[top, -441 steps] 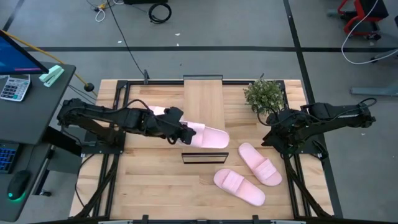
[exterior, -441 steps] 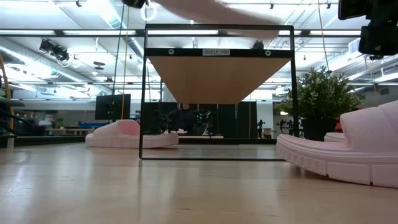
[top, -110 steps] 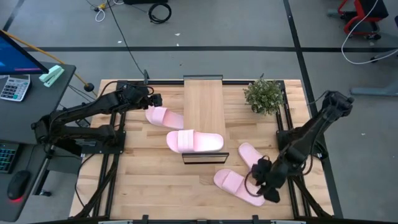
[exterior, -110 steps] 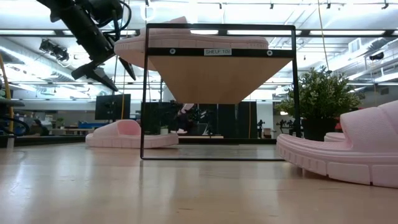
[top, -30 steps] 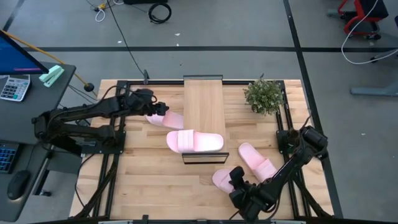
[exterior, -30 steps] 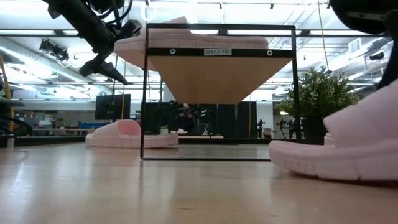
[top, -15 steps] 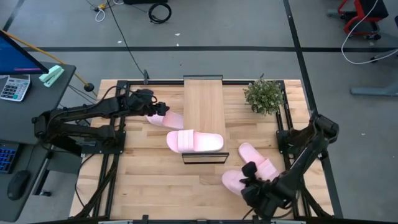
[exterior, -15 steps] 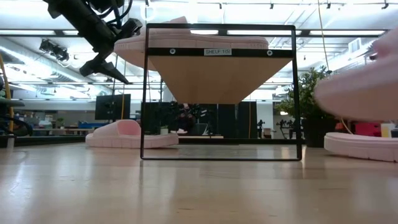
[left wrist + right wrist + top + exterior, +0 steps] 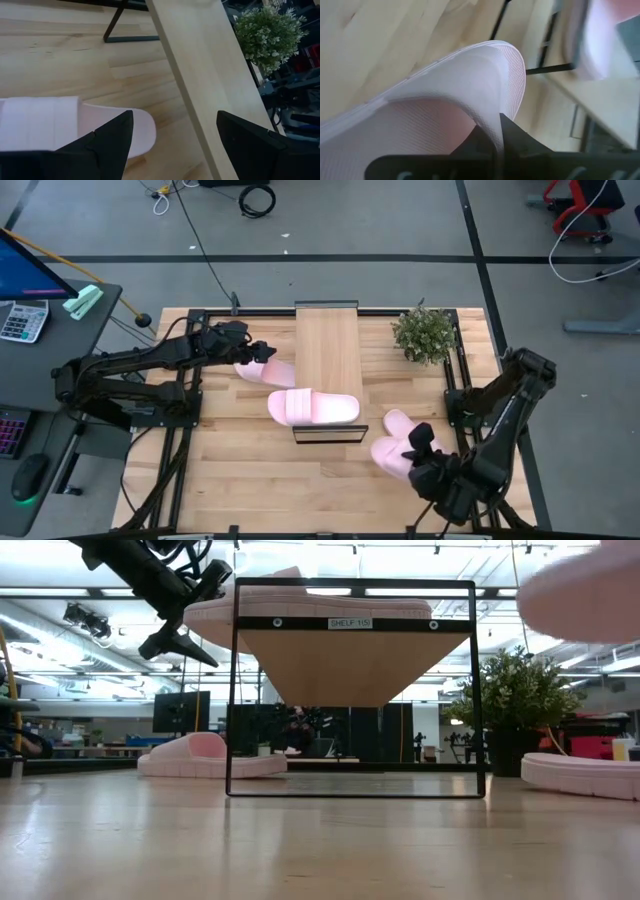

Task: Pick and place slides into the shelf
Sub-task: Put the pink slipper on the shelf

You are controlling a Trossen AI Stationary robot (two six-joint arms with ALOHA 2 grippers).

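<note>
Four pale pink slides show. One lies across the near end [image 9: 313, 407] of the shelf [image 9: 327, 345]. One rests sole-down on the table left of the shelf [image 9: 262, 370], with my open left gripper [image 9: 240, 346] above it, touching nothing. Another rests sole-down on the table right of the shelf [image 9: 400, 423]. The last slide [image 9: 388, 453] is up in the air, with my right gripper [image 9: 418, 442] shut on it; in the low view it shows blurred at the top right [image 9: 585, 595]. My right gripper pinches a thin pale wall of the slide [image 9: 490, 125] between its two fingers, apparently the strap's edge, one finger inside the hollow and one outside. The fingers slant down from the table's near right. The slide is lifted clear of the table, its rounded end [image 9: 512, 60] pointing away.
A potted plant [image 9: 425, 332] stands at the table's far right, beside the shelf. The shelf's black end frame [image 9: 350, 690] stands upright near the table's middle. Bare tabletop lies along the near edge [image 9: 270, 490]. A desk with a calculator [image 9: 22, 320] is off the table's left.
My right gripper has risen and gone toward the table's right and far side, carrying the slide. The slide has come off the table, where it lay near the front edge, and now hangs clear above the slide resting to the shelf's right.
</note>
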